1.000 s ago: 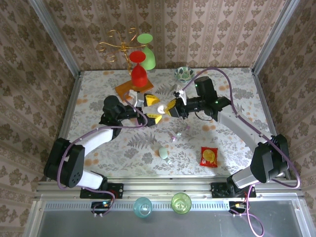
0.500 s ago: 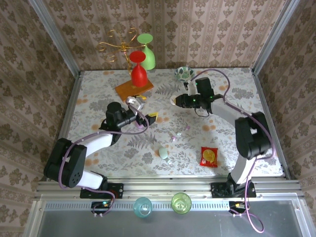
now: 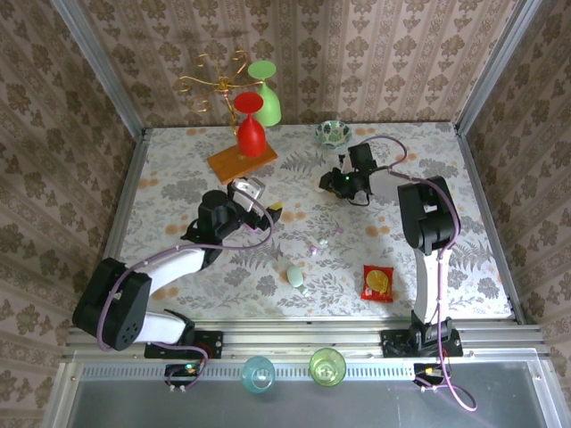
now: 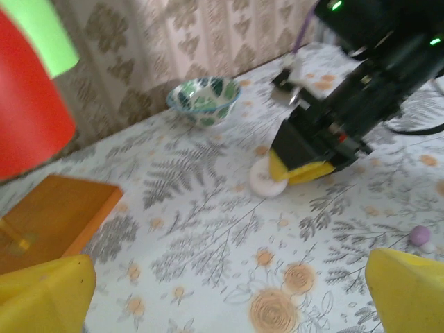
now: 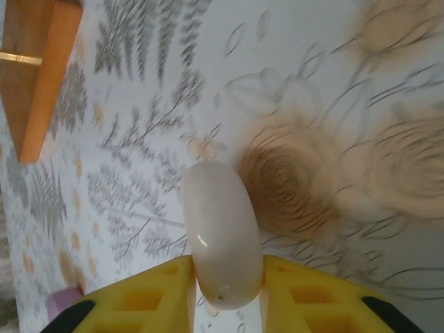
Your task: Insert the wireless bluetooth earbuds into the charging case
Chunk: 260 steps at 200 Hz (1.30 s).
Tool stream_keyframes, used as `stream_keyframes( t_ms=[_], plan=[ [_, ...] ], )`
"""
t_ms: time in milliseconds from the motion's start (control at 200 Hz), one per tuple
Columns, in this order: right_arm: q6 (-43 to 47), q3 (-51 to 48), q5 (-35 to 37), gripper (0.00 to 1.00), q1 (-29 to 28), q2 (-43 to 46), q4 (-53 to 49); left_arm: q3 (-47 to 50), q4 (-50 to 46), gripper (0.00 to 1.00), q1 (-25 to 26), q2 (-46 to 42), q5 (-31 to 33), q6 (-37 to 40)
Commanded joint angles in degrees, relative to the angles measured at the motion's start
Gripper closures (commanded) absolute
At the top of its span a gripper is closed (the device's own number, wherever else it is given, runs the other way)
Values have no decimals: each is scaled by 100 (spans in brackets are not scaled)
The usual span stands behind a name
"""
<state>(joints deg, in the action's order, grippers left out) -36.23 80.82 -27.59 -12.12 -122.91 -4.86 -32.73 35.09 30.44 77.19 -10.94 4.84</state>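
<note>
Floral-patterned tablecloth (image 3: 169, 178): right gripper (image 5: 227, 277), newly lowered, clasped the white pebble-shaped plastic charging case (image 5: 220, 222) against it; left gripper (image 4: 229, 291) had sprung wide and empty, tiny lilac plastic earbuds (image 3: 317, 246) loose beside it, still uninserted.

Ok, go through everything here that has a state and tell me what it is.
left gripper, open, holding nothing
white case, looks closed, lying on the table
right gripper, fingers either side of the white case, grip unclear
earbuds, loose on the table, not in a case
mint case, on the table, open or closed unclear
bowl, upright, looks empty
</note>
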Motion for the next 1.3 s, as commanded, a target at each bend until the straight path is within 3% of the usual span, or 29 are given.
stream_keyframes(
  t_ms=[0, 200, 350, 670, 820, 1030, 1295],
  plan=[
    [-57, -14, 334, 64, 132, -76, -95, -201, -890, 0, 141, -210, 1533, -852],
    [444, -441, 652, 40, 245, 650, -91, -622, -2611, 0, 437, -152, 2805, -2017],
    [868, -963, 873, 27, 232, 1382, -63, -1177, -3933, 0, 589, 281, 3206, -2955],
    [1102, -1472, 942, 25, 149, 2126, -127, -2335, -5671, 5, 604, 1586, 3107, -4203],
    [1106, -1437, 896, 25, 148, 2146, -105, -2472, -5663, 14, 543, 1961, 2736, -4385],
    [1116, -1380, 874, 26, 144, 2131, -111, -2506, -5733, 40, 473, 2137, 2633, -4491],
    [1052, -1401, 668, 27, 133, 2192, -43, -2540, -5654, 47, 415, 2298, 2585, -4426]
  ],
)
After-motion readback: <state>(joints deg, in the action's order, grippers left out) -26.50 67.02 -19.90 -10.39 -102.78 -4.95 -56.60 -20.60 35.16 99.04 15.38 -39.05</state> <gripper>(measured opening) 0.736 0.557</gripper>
